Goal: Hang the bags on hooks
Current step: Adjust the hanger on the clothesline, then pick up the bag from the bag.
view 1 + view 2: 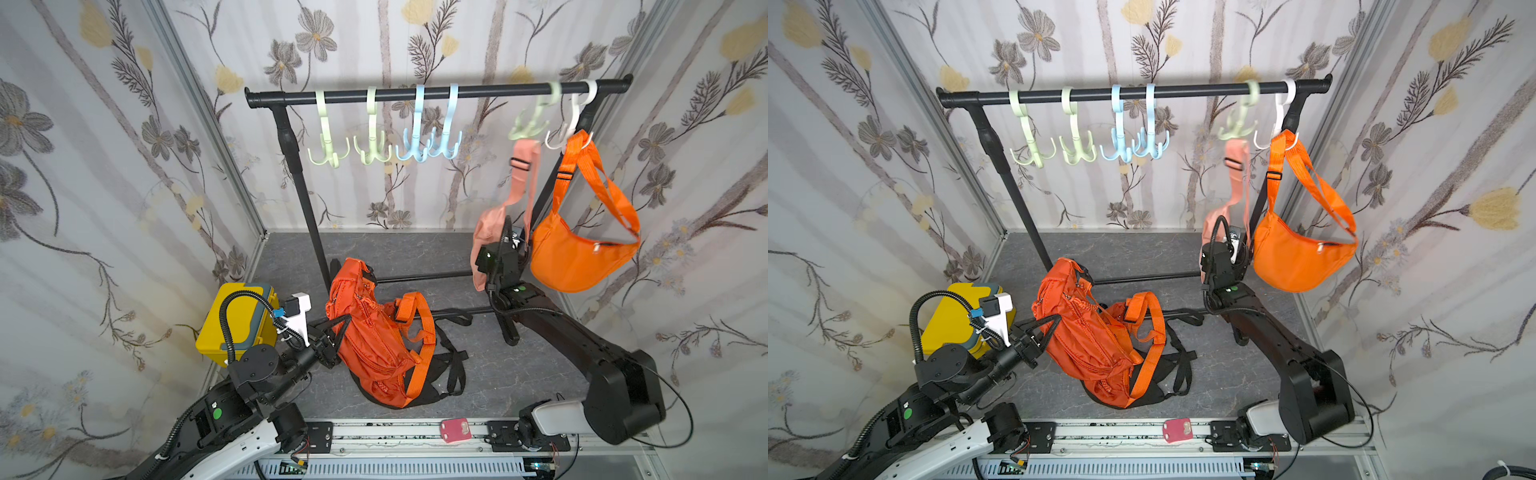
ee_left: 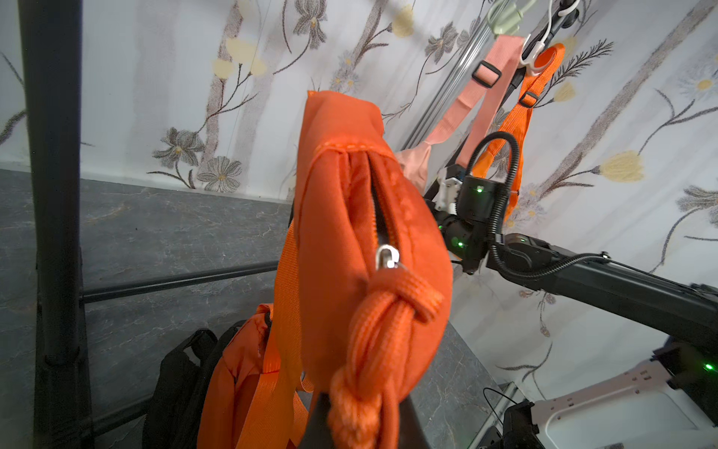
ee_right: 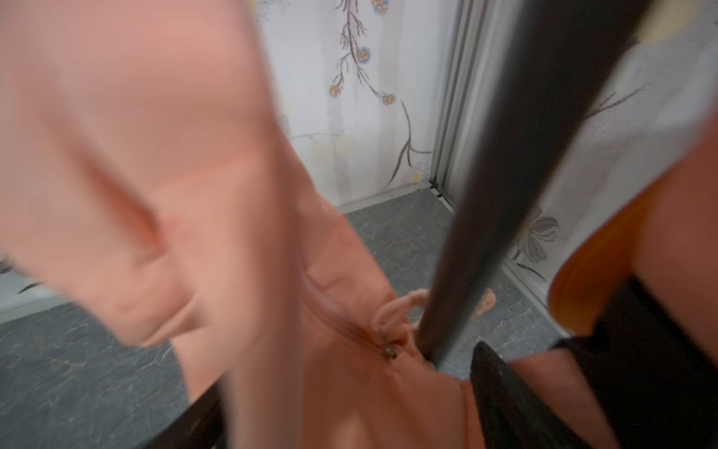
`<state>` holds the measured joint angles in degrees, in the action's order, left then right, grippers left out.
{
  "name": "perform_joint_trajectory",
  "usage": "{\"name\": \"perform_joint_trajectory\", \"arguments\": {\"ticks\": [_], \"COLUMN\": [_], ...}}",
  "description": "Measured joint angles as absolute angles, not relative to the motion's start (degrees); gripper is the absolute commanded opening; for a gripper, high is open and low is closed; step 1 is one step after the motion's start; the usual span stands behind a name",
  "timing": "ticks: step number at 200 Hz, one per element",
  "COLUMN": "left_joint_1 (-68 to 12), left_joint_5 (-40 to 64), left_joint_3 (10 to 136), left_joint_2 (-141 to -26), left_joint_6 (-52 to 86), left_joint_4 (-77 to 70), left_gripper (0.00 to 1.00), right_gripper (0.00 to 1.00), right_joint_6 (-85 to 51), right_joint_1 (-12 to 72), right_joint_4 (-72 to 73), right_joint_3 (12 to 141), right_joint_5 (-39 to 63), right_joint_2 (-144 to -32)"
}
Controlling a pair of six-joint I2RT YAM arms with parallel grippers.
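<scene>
Evidently soft and light, the red-orange bag [image 1: 374, 332] lies slumped on the table [image 1: 519, 374] in front of the rack [image 1: 415, 93]. Its thin fabric is folded over itself, so it will likely sag and swing once lifted. The wide webbing strap [image 1: 419, 332] looks the best place to take it for one of the free hooks [image 1: 370, 145]. The left gripper [image 1: 332, 336] is pinched on the knotted zip cord [image 2: 373, 350] at the bag's end, while the right gripper [image 1: 513, 243] sits against the hanging pink bag [image 1: 488, 232], its jaw state impossible to tell.
</scene>
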<state>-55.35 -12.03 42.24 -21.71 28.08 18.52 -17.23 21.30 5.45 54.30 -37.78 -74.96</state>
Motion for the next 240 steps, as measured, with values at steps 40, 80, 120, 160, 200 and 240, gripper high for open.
{"name": "perform_joint_trajectory", "arguments": {"ticks": [40, 80, 120, 160, 200, 240], "left_joint_1": [-55.35, -55.35, -55.35, -55.35, -55.35, -55.35], "left_joint_5": [-11.99, -12.01, -12.45, -12.43, -12.53, -13.30], "left_joint_3": [41.41, 43.00, 43.00, 44.40, 45.58, 45.50], "left_joint_2": [-23.16, -21.69, -20.12, -19.49, -19.35, -19.44], "left_joint_6": [27.20, 27.20, 27.22, 26.96, 26.83, 30.85], "left_joint_4": [17.96, 17.78, 18.37, 19.92, 23.09, 31.33], "left_gripper": [0.00, 0.00, 0.00, 0.00, 0.00, 0.00], "right_gripper": [0.97, 0.99, 0.98, 0.99, 0.95, 0.96], "right_joint_6": [-12.53, -8.64, -4.45, -1.15, 1.74, 3.09], "right_joint_1": [25.89, 31.73, 39.59, 41.87, 42.04, 45.78], "right_joint_4": [8.60, 8.86, 9.19, 9.37, 5.72, 3.01], "right_joint_3": [50.33, 50.22, 48.45, 46.37, 47.29, 47.79], "right_joint_5": [-22.76, -13.15, -10.09, -3.73, 3.92, 10.15], "right_joint_2": [-68.75, -67.48, -63.46, -61.41, -68.10, -76.60]}}
